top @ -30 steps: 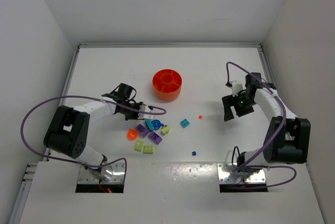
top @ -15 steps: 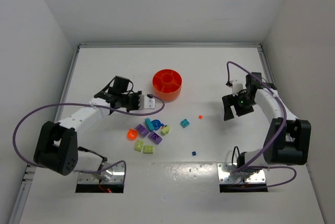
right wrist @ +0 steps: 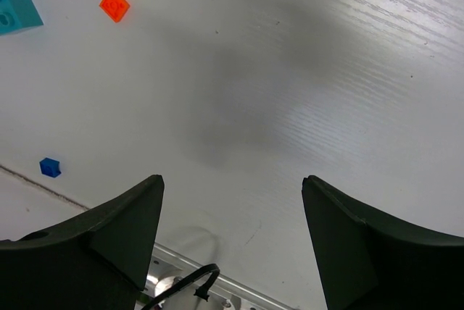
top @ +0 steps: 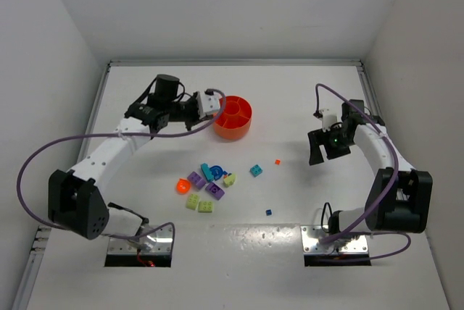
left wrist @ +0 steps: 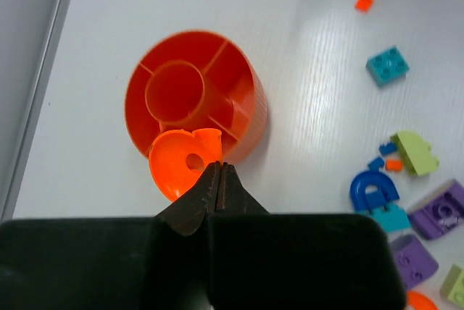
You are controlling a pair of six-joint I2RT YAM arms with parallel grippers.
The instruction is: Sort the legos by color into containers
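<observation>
My left gripper (top: 211, 102) (left wrist: 219, 168) is shut on a flat rounded orange lego (left wrist: 181, 166) with a hole and holds it over the near rim of the orange bowl (top: 243, 130) (left wrist: 255, 109). The bowl has wedge compartments around a central cup. The other legos lie in a loose pile (top: 206, 184): purple (left wrist: 441, 211), lime (left wrist: 415, 152), a blue arch (left wrist: 373, 189), and an orange half-round (top: 182, 186). A teal brick (top: 256, 170) (left wrist: 387, 66) lies apart. My right gripper (top: 320, 152) (right wrist: 232, 179) is open and empty over bare table.
A tiny orange tile (top: 277, 161) (right wrist: 114, 4) and a tiny blue brick (top: 268, 211) (right wrist: 49, 167) lie between the pile and the right arm. White walls close in the table on the left, back and right.
My left gripper has moved from beside the pile up and to the right to the bowl's near rim, carrying the orange lego. The right arm has stayed still.
</observation>
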